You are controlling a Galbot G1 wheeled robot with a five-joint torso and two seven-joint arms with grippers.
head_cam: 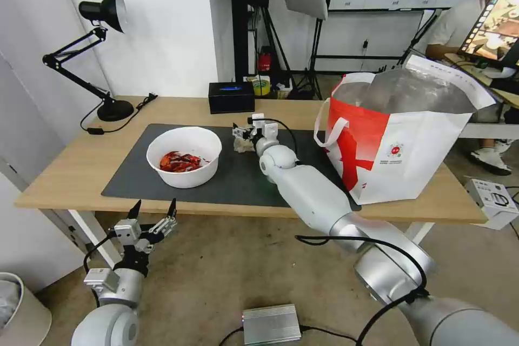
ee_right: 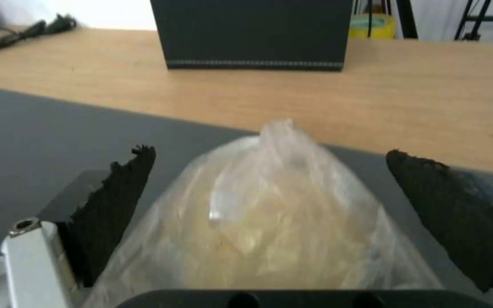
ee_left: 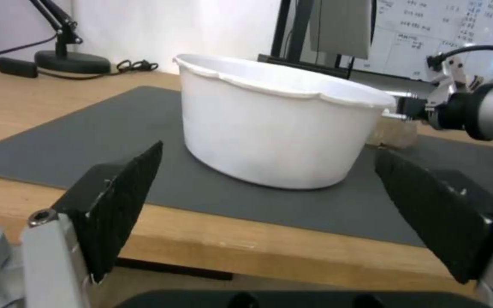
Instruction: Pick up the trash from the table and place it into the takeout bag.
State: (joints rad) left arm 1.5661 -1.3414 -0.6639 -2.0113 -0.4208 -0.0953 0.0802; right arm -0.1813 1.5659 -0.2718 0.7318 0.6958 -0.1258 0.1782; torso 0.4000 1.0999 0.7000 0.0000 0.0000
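Right end effector (ee_right: 269, 188): reached out over the dark grey mat, its two black pads spread wide on either side of the plastic-wrapped pale lump, not pressing on it
Plastic-wrapped pale lump (ee_right: 263, 222): sits on the mat between the open pads, its twisted top pointing toward the black tissue box
Left end effector (ee_left: 269, 205): held low in front of the near edge of the tabletop, pads wide apart and holding nothing, facing the white bowl
White bowl (head_cam: 184, 155): upright on the left part of the mat, red shells in its bottom; well apart from the lump
Dark grey mat (head_cam: 135, 173): lies flat across the middle of the tabletop
Tabletop (head_cam: 65, 167): light wood, carrying mat, bowl, lump and bag
Takeout bag (head_cam: 400, 140): stands open on the right end of the tabletop, silver lining showing, red and white front with a small round logo
Black tissue box (head_cam: 231, 97): at the far edge, beyond the lump
Desk lamp (head_cam: 102, 54): black, on the far left corner
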